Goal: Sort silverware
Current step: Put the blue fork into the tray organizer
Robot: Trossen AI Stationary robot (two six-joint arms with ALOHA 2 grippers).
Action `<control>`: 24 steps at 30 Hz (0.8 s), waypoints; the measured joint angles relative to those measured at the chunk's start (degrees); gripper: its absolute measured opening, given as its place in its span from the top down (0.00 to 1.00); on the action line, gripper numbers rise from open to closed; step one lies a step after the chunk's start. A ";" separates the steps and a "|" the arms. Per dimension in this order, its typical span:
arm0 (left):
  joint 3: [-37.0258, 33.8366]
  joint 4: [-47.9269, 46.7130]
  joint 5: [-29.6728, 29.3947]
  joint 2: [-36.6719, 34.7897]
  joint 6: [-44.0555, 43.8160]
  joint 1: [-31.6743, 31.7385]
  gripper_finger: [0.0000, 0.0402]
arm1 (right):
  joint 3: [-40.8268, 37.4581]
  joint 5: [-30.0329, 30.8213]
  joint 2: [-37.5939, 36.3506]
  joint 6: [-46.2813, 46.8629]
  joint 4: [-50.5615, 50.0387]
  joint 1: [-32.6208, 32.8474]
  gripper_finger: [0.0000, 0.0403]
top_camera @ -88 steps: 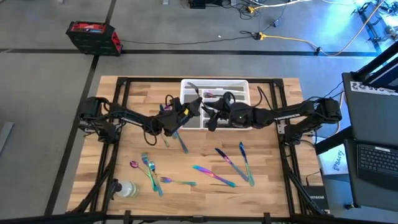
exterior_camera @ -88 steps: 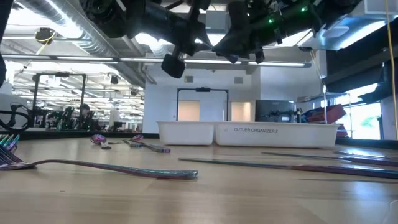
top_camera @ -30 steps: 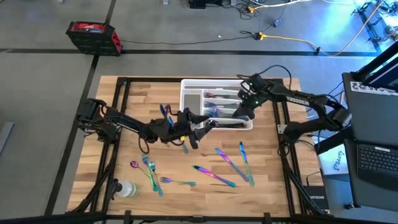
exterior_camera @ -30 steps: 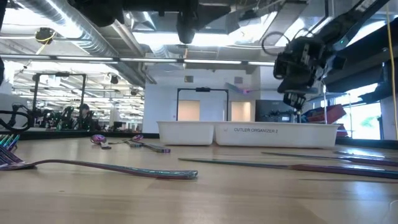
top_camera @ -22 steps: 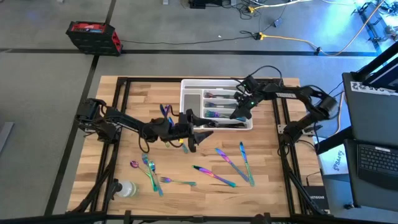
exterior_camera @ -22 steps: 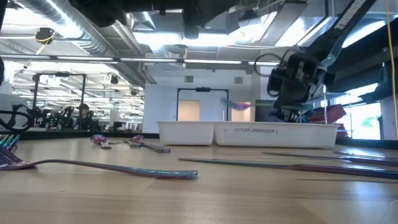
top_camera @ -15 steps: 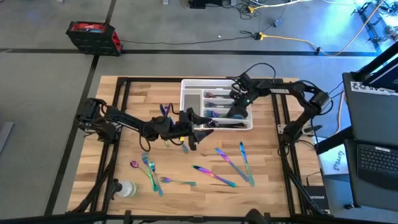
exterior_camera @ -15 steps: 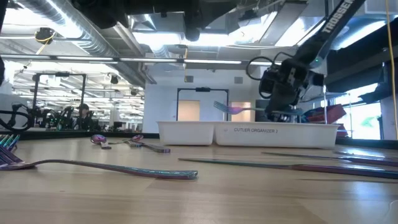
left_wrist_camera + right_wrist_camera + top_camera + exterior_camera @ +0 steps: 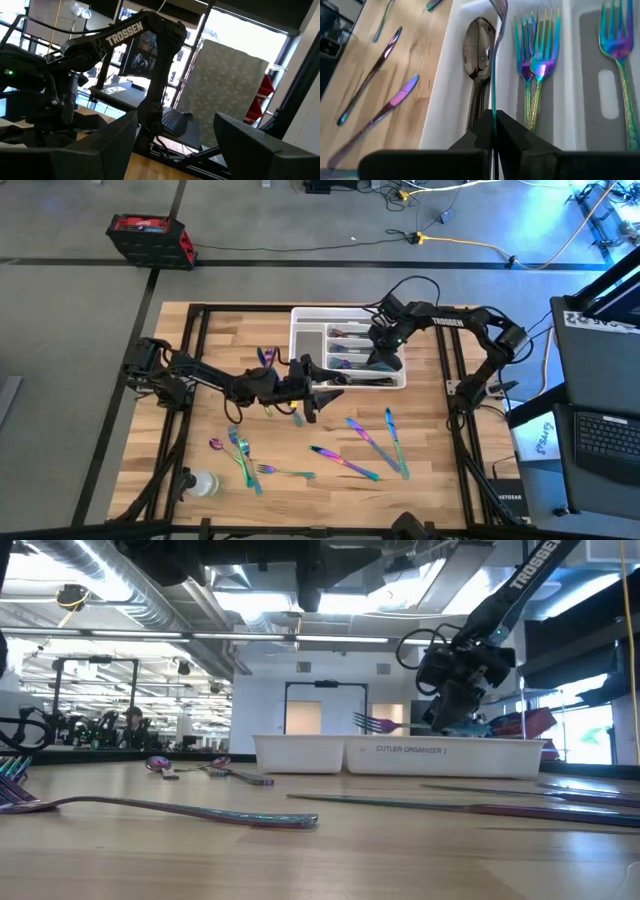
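My right gripper (image 9: 493, 131) is shut on a rainbow fork (image 9: 385, 724) above the white compartmented tray (image 9: 300, 330) at the table's far middle. Seen edge-on in the right wrist view, the fork (image 9: 493, 75) hangs over the wall between a spoon compartment (image 9: 477, 50) and a fork compartment (image 9: 535, 55). My left gripper (image 9: 322, 392) stands open and level above the table's middle, with nothing between its fingers (image 9: 105, 150). More silverware lies loose on the wood: knives (image 9: 365, 435) at the near right, forks and a spoon (image 9: 240, 455) at the near left. My right gripper pinches the fork's handle (image 9: 493, 112) between its two fingers, which slant down from the table's right. The fork juts forward beyond the fingertips, edge-on to the wrist camera. It is lifted clear, about level just above the tray's rim, tines (image 9: 365, 722) toward the table's left.
A clear bottle (image 9: 203, 483) lies at the near left corner. Two pieces of silverware (image 9: 265, 360) lie beside my left arm. The tray holds further forks (image 9: 617, 45). Black frame rails (image 9: 452, 420) run along the table's sides.
My right gripper has gone a little toward the table's right over the tray, sunk and rolled. The fork, first tipped up high above the tray, has come down to about level just above the rim.
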 joint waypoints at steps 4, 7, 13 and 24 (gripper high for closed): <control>0.00 -0.02 -0.02 0.00 0.00 0.02 0.38 | -0.02 -0.40 0.00 -2.11 1.95 -0.52 1.00; 0.00 0.01 -0.07 0.00 0.00 0.07 0.38 | -0.02 -0.96 0.00 -2.12 3.29 -0.51 1.00; 0.00 -0.03 -0.13 0.00 0.00 0.07 0.38 | -0.07 0.00 0.50 -1.38 3.60 -0.49 1.00; 0.00 -0.68 -0.17 0.00 0.17 0.07 0.38 | -0.20 2.26 6.03 4.01 8.07 -1.80 1.00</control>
